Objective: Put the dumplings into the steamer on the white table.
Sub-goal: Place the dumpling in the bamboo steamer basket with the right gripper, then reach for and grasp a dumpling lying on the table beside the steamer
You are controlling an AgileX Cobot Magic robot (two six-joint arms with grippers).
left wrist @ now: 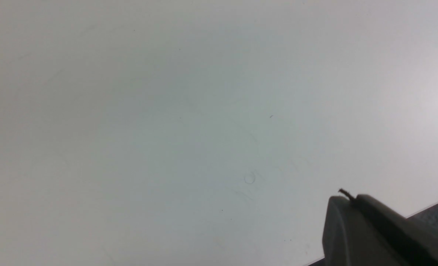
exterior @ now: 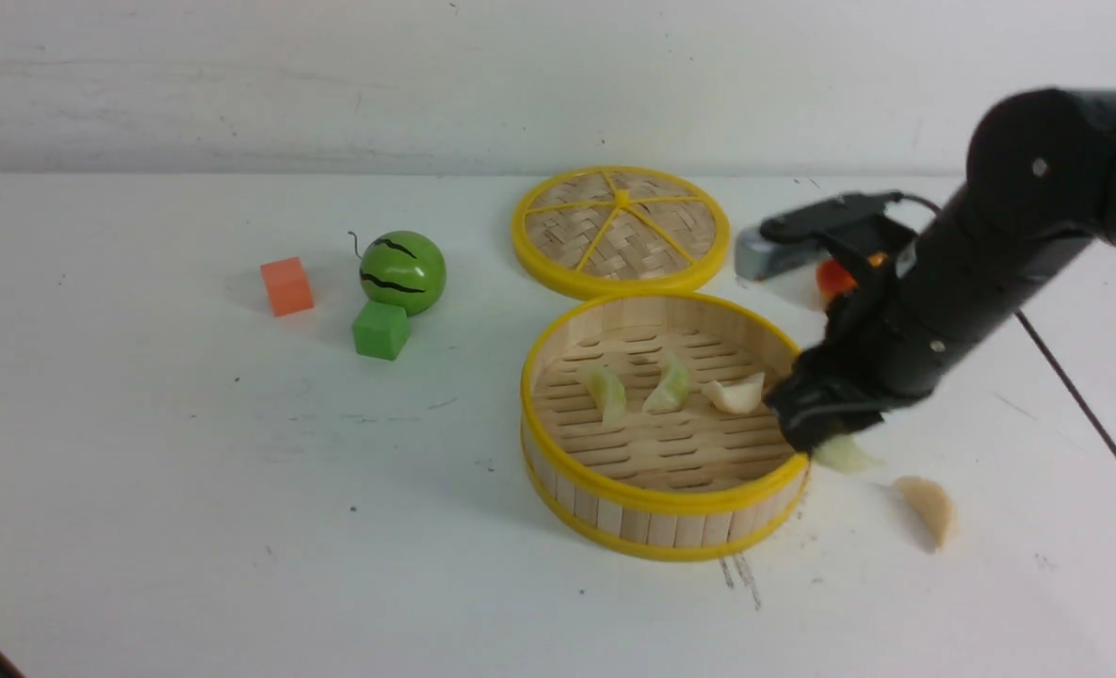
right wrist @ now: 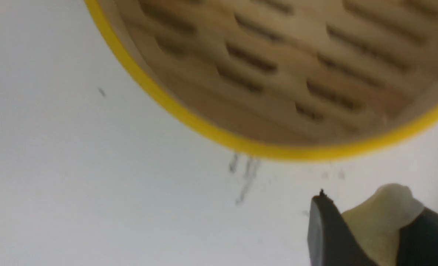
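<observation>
The steamer (exterior: 656, 497) sits right of centre on the white table (exterior: 190, 471). Three dumplings lie on its slatted floor: two pale green (exterior: 607, 392) (exterior: 669, 384) and one cream (exterior: 735, 394). My right gripper (exterior: 826, 438) hangs low just outside the steamer's right wall, shut on a pale dumpling (exterior: 845, 455). In the right wrist view that dumpling (right wrist: 379, 218) is wedged between both fingers of the gripper (right wrist: 374, 210), below the steamer's yellow rim (right wrist: 189, 114). Another cream dumpling (exterior: 930, 508) lies on the table further right. My left gripper (left wrist: 352, 199) is shut and empty over bare table; the front view does not show it.
The woven lid (exterior: 621, 229) lies flat behind the steamer. A green striped ball (exterior: 402, 271), a green cube (exterior: 380, 330) and an orange cube (exterior: 286, 286) sit at the left. A red-orange object (exterior: 835, 276) shows partly behind my right arm. A black cable (exterior: 1085, 414) trails right.
</observation>
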